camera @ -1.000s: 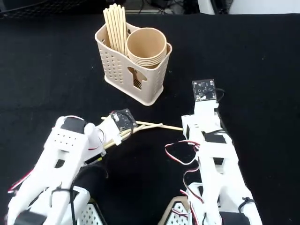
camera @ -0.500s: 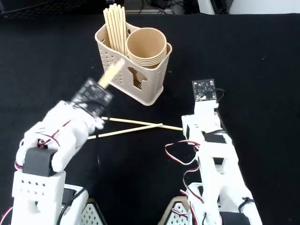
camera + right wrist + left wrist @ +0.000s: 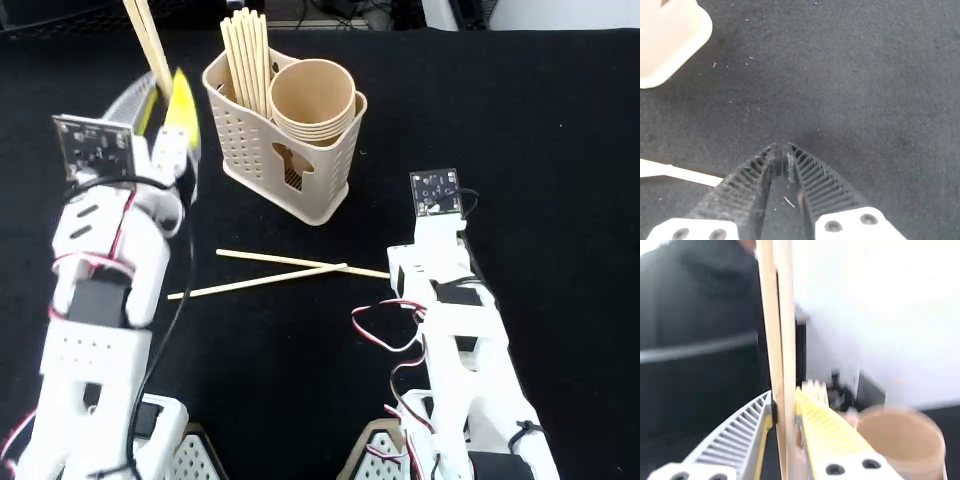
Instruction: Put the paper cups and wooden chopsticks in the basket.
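My left gripper [image 3: 166, 102] is raised to the left of the beige basket [image 3: 250, 150], shut on two wooden chopsticks [image 3: 148, 38] that stand upright between its fingers. The left wrist view has the same held chopsticks [image 3: 777, 340] in the left gripper [image 3: 785, 410], with the paper cups [image 3: 900, 437] beyond. The basket holds several upright chopsticks [image 3: 247, 55] and a stack of paper cups [image 3: 312, 95]. Two loose chopsticks [image 3: 300, 263] lie crossed on the black table in front of the basket. My right gripper [image 3: 782, 150] is shut on nothing, low over the table near one loose chopstick [image 3: 680, 172].
The black table [image 3: 540, 120] is bare to the right of the basket. A corner of the basket [image 3: 670, 35] lies ahead of the right gripper. The right arm [image 3: 445, 290] rests beside the ends of the loose chopsticks.
My left arm has lifted off the table with two chopsticks, swinging up and towards the far left beside the basket. The sticks now point upright. The right arm has not moved.
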